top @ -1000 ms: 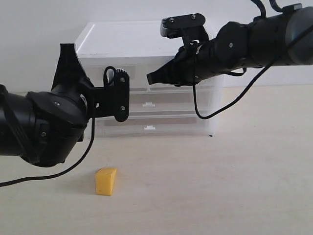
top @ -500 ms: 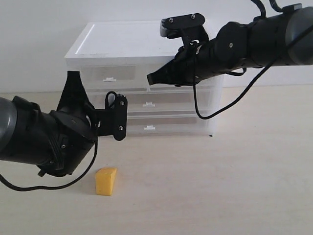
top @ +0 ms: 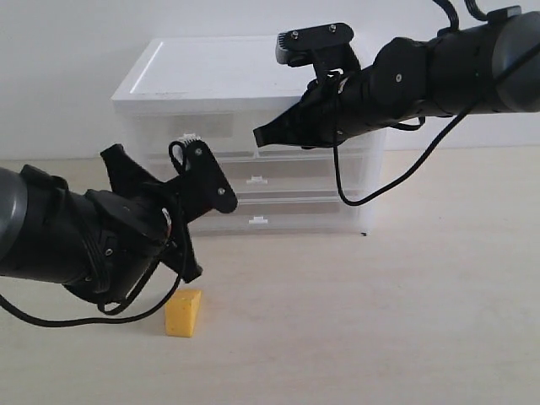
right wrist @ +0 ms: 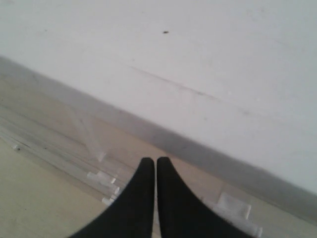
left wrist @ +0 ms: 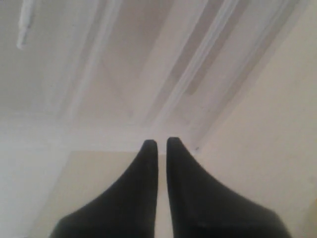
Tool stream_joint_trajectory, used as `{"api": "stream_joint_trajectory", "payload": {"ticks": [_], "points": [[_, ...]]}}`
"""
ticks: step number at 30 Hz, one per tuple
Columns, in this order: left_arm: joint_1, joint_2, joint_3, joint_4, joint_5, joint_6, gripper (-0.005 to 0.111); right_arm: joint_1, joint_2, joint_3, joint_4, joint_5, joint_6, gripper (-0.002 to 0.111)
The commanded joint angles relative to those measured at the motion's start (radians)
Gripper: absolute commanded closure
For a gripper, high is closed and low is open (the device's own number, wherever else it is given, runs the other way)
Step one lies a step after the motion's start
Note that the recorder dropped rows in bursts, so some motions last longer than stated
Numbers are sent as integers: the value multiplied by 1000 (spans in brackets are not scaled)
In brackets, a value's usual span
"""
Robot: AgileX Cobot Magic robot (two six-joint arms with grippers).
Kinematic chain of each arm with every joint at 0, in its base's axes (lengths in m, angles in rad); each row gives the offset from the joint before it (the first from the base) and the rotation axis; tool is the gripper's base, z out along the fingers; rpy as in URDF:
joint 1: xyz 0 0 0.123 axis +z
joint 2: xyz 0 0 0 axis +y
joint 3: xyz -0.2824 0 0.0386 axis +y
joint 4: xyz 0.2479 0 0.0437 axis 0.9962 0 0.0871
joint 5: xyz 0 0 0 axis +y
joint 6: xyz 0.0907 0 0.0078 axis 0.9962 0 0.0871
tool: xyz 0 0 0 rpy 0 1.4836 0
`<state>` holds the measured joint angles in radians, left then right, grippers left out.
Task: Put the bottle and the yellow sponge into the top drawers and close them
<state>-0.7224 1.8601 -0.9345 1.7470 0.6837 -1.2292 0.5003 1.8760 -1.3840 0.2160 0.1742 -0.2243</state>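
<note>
The yellow sponge (top: pixel 183 313) lies on the table in front of the cabinet. Just above and left of it is my left gripper (top: pixel 114 156), shut and empty; in the left wrist view its fingertips (left wrist: pixel 150 146) point at the cabinet's lower drawers. The left top drawer (top: pixel 198 126) looks pushed in, with its tab handle (top: pixel 190 136) showing. My right gripper (top: pixel 258 135) is shut and empty in front of the right top drawer, which it mostly covers; the right gripper (right wrist: pixel 156 160) is held just below the cabinet's white top. The bottle is out of view.
The white-topped cabinet (top: pixel 228 72) stands against the back wall, with two full-width drawers (top: pixel 257 180) below the top ones. The left arm's bulk (top: pixel 76 240) and its cable hang low over the table's left side. Bare table (top: pixel 405 321) lies to the right.
My left arm has dropped from in front of the top left drawer and rolled toward the table, uncovering that drawer's front. The right arm and the sponge have not moved.
</note>
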Motion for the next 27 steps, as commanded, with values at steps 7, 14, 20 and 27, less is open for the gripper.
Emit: {"api": "stream_joint_trajectory", "payload": {"ticks": [7, 14, 20, 27], "points": [[111, -186, 4, -3, -344, -457, 103, -3, 1, -14, -5, -29, -3, 108], [346, -288, 2, -179, -1086, -383, 103, -3, 1, -14, -3, -27, -3, 108], [436, -283, 84, -792, -1343, -185, 103, -3, 1, -14, -3, -14, -3, 108], [445, -249, 282, -1630, -1453, -60, 103, -3, 1, -14, -3, -21, -3, 108]]}}
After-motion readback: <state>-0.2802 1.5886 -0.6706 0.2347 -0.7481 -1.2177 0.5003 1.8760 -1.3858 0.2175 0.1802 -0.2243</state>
